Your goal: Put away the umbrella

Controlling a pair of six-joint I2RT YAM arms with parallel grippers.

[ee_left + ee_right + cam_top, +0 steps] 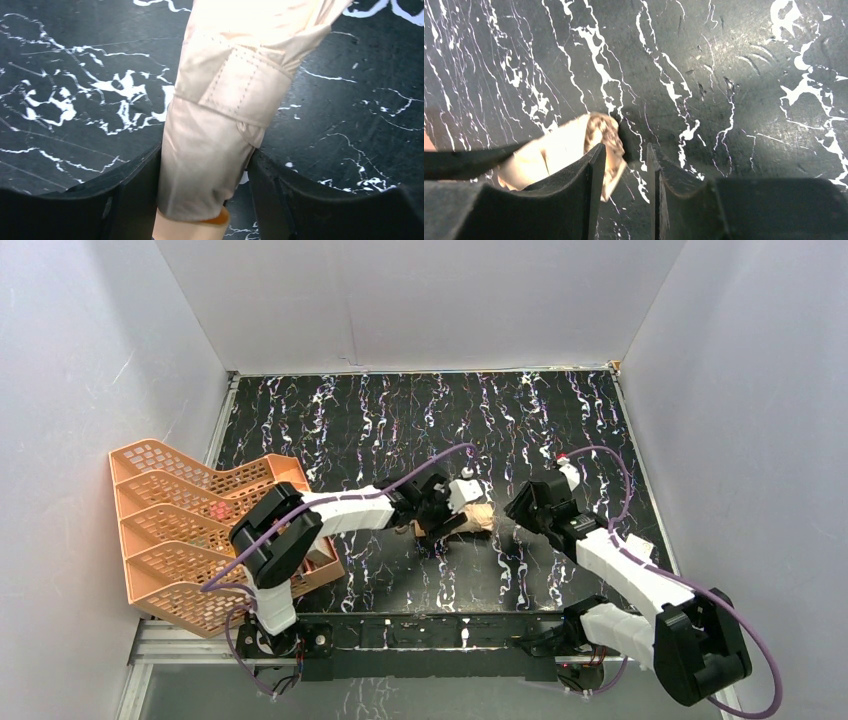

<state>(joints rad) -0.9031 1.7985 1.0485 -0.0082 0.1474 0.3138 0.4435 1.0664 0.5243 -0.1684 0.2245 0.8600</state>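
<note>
The umbrella (472, 518) lies folded on the black marbled table (400, 420), a tan roll with its strap (240, 90) wrapped round it. My left gripper (447, 512) straddles the roll near the tan handle (185, 231). In the left wrist view the umbrella (215, 135) fills most of the space between the fingers of the left gripper (205, 162), with a slim gap on the right side, so the jaws are open around it. My right gripper (515, 512) stands open just right of the roll's tip. In the right wrist view the umbrella (559, 150) ends beside the left finger of the right gripper (626, 152), and nothing is between the jaws.
An orange mesh tray rack (190, 530) leans at the table's left edge, beside the left arm's base. White walls close in the back and both sides.
</note>
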